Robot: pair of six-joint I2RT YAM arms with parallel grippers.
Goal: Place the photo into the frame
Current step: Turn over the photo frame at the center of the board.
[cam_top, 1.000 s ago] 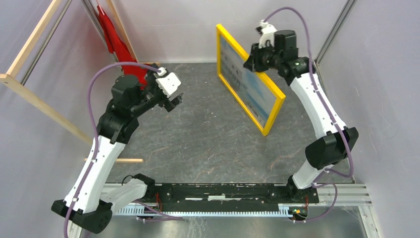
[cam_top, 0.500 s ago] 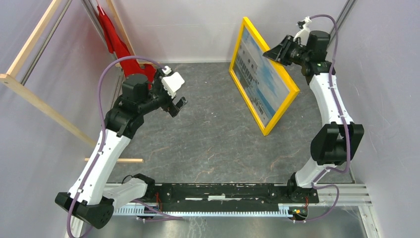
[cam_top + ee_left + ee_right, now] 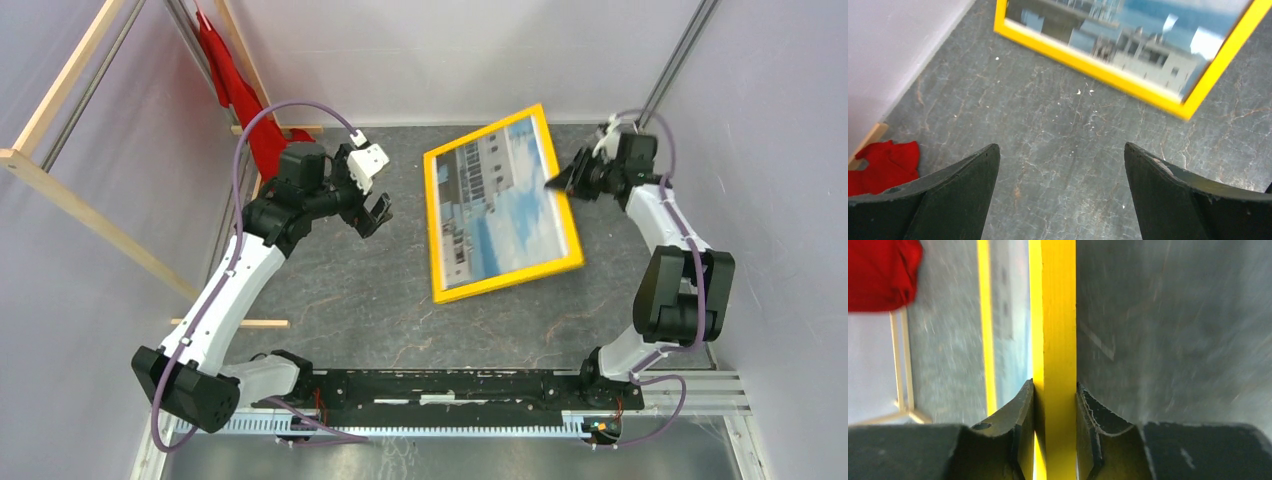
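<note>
One frame (image 3: 432,225), bright yellow, sat toward one o'clock on the grey table (image 3: 400,310), face up and skewed from the table's edges. Inside it was one photo (image 3: 500,205), a pale building under blue sky, filling the opening. I could not tell whether the frame lay quite flat or had one side lifted. Its near right corner was blurred.

Two grippers were in view. The right gripper (image 3: 556,184) was at three o'clock of the frame and clenched on its right-hand bar. From the wrist view, both dark fingers (image 3: 1020,420) pressed against the yellow bar, one on each side, with no gap showing.

The left gripper (image 3: 378,212) hung at nine o'clock of the frame, apart from it. Its jaws were spread wide and held nothing, with only bare table between them.

Further out, at eleven o'clock, one red cloth (image 3: 235,90) hung in the back corner beside a light wooden rail (image 3: 60,90).
</note>
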